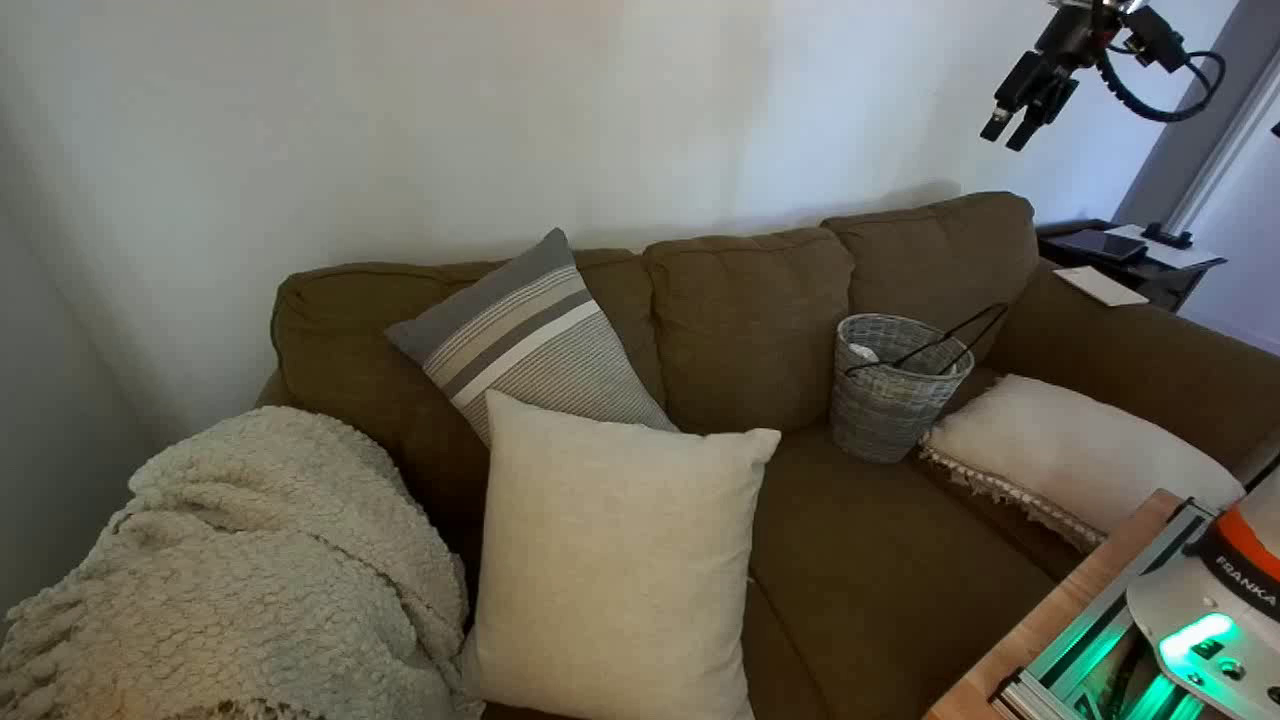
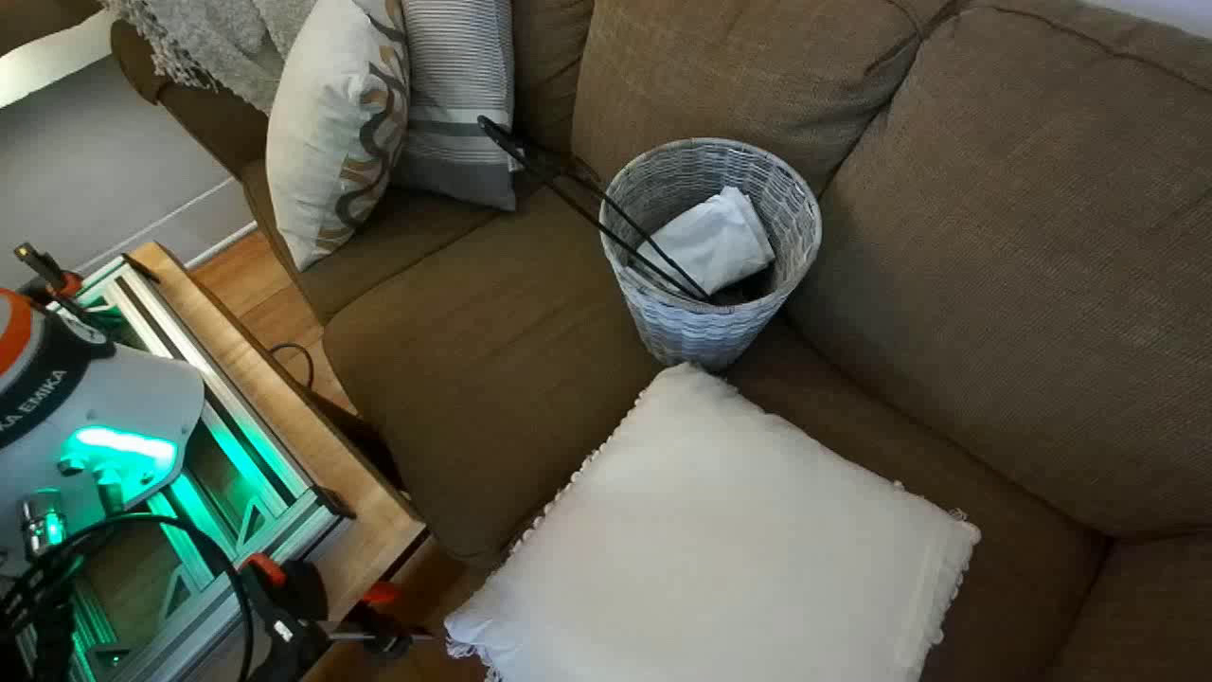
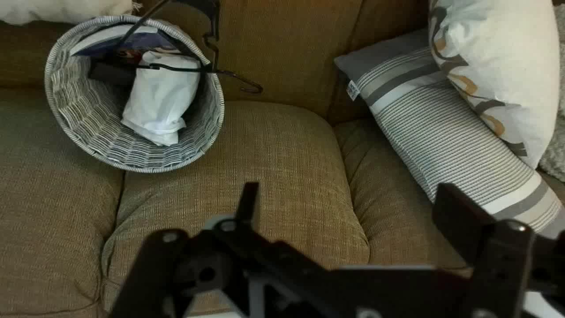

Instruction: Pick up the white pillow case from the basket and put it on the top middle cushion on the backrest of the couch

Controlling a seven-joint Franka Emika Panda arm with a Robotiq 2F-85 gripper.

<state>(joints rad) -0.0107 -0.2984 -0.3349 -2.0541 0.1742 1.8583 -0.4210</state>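
Observation:
The white pillow case [image 2: 724, 237] lies folded inside the grey wicker basket [image 2: 691, 332]. In the wrist view the pillow case [image 3: 163, 95] rests in the basket [image 3: 84, 119] at upper left; in an exterior view only a sliver of it [image 1: 863, 352] shows over the rim of the basket [image 1: 880, 425]. The brown middle backrest cushion [image 1: 750, 330] stands left of the basket there; it also fills the centre of the wrist view [image 3: 282, 168]. My gripper [image 1: 1005, 135] is high above the couch's far end in that exterior view. In the wrist view the gripper [image 3: 348, 194] is open and empty.
Black handles [image 2: 597, 208] stick out over the basket rim. A white fringed pillow [image 2: 720, 549] lies beside the basket. A striped pillow [image 1: 545, 335], a cream pillow [image 1: 620, 560] and a fleecy blanket [image 1: 270, 560] occupy the couch's other end. A side table [image 1: 1140, 250] stands beyond the armrest.

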